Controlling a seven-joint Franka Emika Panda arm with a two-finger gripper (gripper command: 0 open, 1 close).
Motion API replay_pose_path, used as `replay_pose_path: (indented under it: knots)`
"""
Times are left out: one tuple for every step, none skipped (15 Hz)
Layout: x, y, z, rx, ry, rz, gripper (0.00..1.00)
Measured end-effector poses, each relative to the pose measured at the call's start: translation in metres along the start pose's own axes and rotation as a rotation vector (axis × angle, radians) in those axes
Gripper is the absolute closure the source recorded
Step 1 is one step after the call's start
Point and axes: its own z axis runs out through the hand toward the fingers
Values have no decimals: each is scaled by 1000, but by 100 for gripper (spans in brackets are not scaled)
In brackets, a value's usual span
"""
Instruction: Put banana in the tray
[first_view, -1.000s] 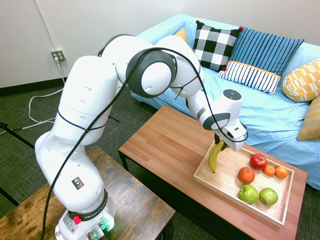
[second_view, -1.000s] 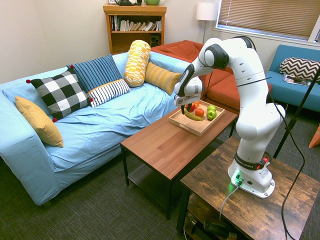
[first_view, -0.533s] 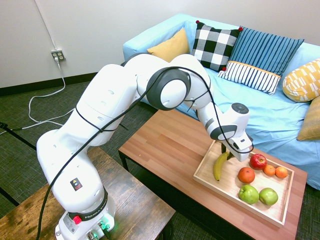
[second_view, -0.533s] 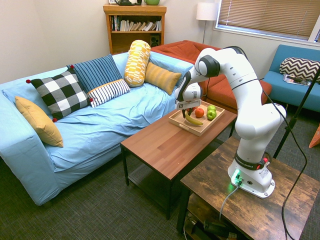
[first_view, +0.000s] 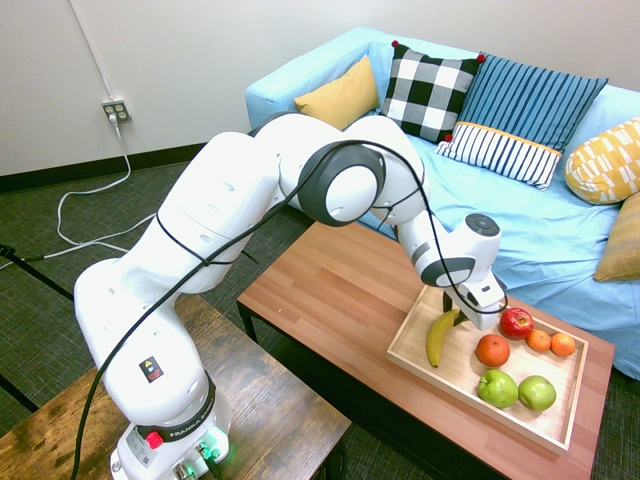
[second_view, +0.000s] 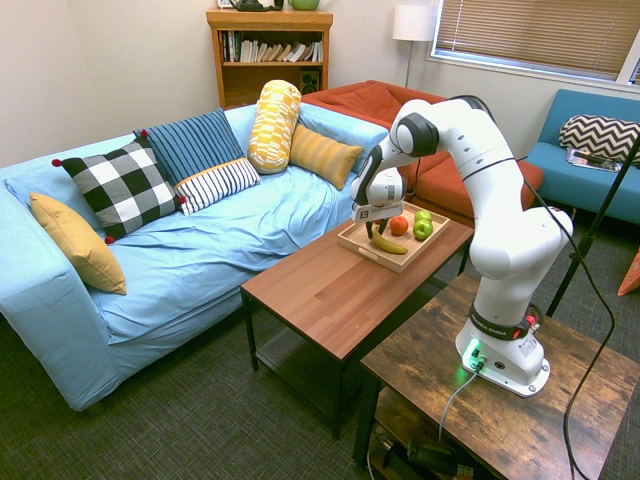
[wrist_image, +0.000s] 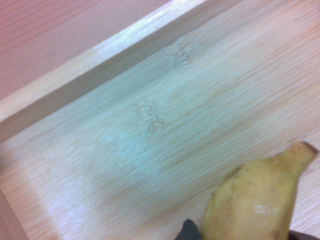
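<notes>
Jaws closed on the banana (first_view: 439, 336), low inside the tray (first_view: 556, 425); early release may roll it against the red apple (first_view: 516, 322) or rim

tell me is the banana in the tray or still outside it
In. The banana lies inside the rim of the tray, at the end away from the other fruit, with the claw shut on its upper end.
</notes>
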Motion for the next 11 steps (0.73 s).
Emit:
replay_pose_path:
  knots:
    - [1,2,0,1,-2,-4,0]
    - [2,3,1,4,-5,-8,0]
    - [2,4,0,7,-7,-14,0]
    - [3,5,-2,9,-8,-21,0]
    - [2,6,-5,11,-8,-27,0]
    - [1,7,-9,14,-8,-30,0]
    - [1,9,-15,19,-6,-32,0]
    - [-1,11,-23,24,-4,-33,0]
    - [-2,14,-32,31,-3,-32,0]
    - [-4,16,-43,38,-1,-30,0]
    - [-6,18,-55,44,3,-30,0]
